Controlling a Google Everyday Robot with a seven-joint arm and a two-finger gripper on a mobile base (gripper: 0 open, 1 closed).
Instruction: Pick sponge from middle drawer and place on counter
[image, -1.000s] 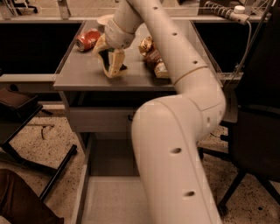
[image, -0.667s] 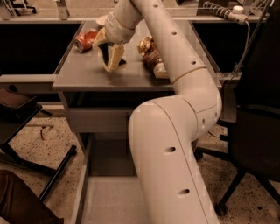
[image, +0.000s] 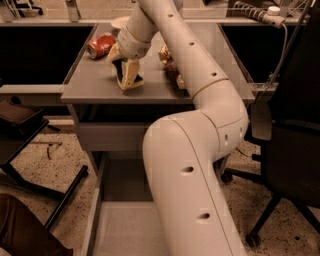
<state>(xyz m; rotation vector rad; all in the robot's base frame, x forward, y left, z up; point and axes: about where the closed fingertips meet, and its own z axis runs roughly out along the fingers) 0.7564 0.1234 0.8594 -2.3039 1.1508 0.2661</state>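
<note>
We're at the place step: gripper (image: 127, 75), upper left of frame, is down at the counter (image: 90, 84) w/ jaws pinched on the sponge (image: 120, 67). Middle drawer (image: 125, 231) is open at bottom. Next, probably: let go, lift straight up.

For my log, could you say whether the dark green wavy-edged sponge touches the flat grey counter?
Cannot tell: the camera view shows the gripper at the counter, hiding the underside of the sponge.

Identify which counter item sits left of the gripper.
The red can, back left; the snack bag lies right of the gripper, which is low over the counter.
</note>
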